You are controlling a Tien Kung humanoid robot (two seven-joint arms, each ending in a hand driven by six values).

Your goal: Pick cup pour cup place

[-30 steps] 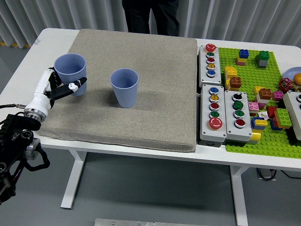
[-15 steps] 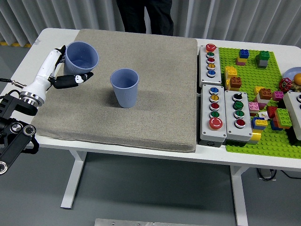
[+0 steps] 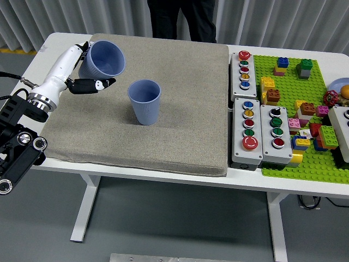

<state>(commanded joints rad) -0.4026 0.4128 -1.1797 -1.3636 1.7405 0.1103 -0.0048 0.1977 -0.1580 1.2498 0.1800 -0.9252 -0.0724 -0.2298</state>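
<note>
The blue cup [image 3: 104, 59] is up in the air in my left hand [image 3: 82, 68], tipped with its mouth toward the standing cup [image 3: 145, 101]. My fingers wrap around its side and squeeze it. That other cup stands just past my fingertips on the gray mat [image 3: 180, 136]. I think my cup is light, thin and bendy, so a soft hold around its middle is best.

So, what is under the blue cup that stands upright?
The standing cup rests directly on the grey mat, which covers the white table. The mat patch beneath its base is hidden.
</note>
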